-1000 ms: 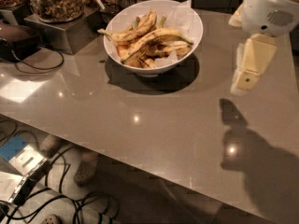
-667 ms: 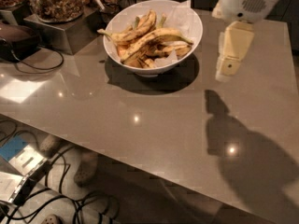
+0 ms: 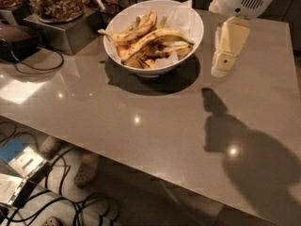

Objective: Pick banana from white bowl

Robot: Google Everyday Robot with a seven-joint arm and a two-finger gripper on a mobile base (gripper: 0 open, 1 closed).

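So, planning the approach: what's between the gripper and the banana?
Camera view: only the white bowl's rim and paper lining; the gripper hangs just outside it.

Tool [image 3: 220, 68] hangs just right of the white bowl [image 3: 190, 25], over the desk [image 3: 141, 126]; the top edge crops the arm above it. The banana [image 3: 157, 36] hides most of the pieces beneath it. Nut jar [image 3: 56, 1] is cropped at the top, dark device [image 3: 14, 40] at the left. Under the desk we see cables and probably a shoe [image 3: 87, 169], can't confirm.
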